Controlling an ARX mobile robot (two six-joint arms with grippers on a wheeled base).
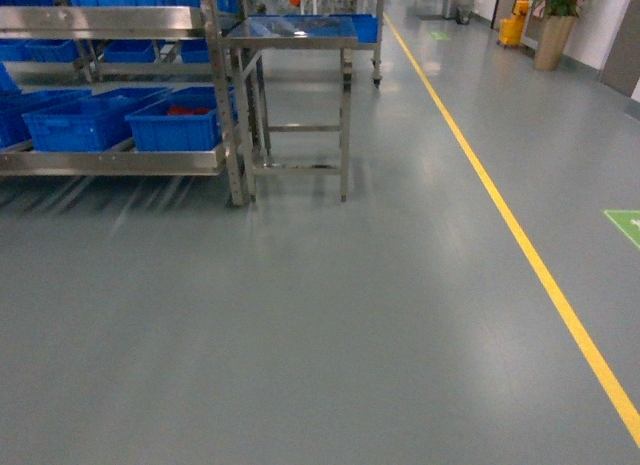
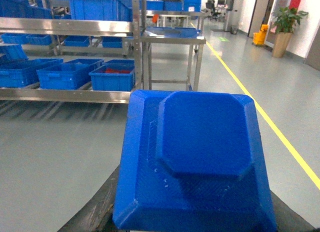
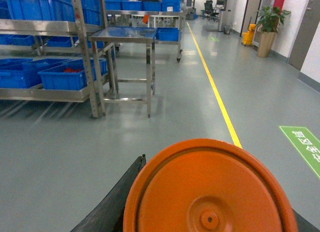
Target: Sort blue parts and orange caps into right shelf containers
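Blue part (image 2: 200,162) and orange cap (image 3: 210,192), apparently end-effector-held, facing shelf crates (image 1: 175,125).

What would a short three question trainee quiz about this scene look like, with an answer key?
1. True or false: the blue part fills the left wrist view.
2. What colour is the cap in the right wrist view?
3. The floor line runs: A) left of the steel table, B) right of it, C) under the shelf.

Key: 1 false; 2 orange; 3 B.
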